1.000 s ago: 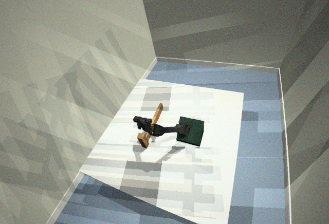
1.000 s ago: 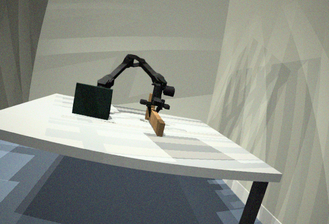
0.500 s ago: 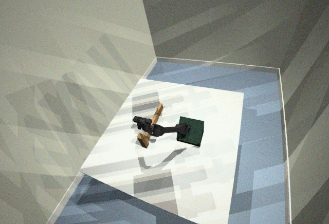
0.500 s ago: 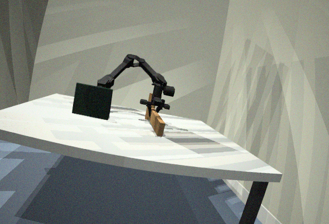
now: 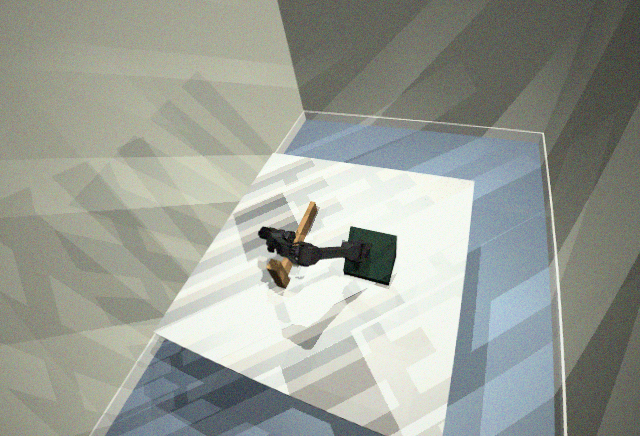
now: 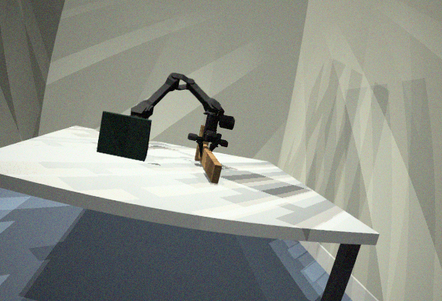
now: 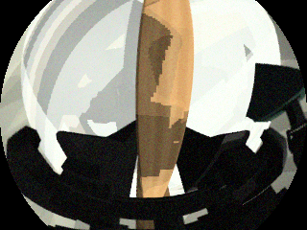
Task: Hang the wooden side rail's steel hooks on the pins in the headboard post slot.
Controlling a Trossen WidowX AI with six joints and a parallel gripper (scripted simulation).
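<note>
The wooden side rail [image 5: 307, 220] [image 6: 212, 163] [image 7: 165, 57] is a long orange-brown board standing on its narrow edge. Its far end appears to rest on the table in the exterior view. The headboard post [image 5: 279, 272] [image 6: 197, 152] is a short upright brown block at the rail's other end. My gripper [image 6: 206, 148] [image 7: 153, 122] is shut on the rail, with one finger on each side. The steel hooks, the slot and its pins cannot be made out, so I cannot tell whether the hooks sit on the pins or whether rail and post touch.
A dark green box [image 5: 379, 253] [image 6: 123, 135] stands on the white table [image 5: 439, 214] [image 6: 160, 187] under the arm's base. The arm arches over from there to the rail. In the wrist view, a dark block [image 7: 273, 88] shows at the right. Patchy shadows cross the table.
</note>
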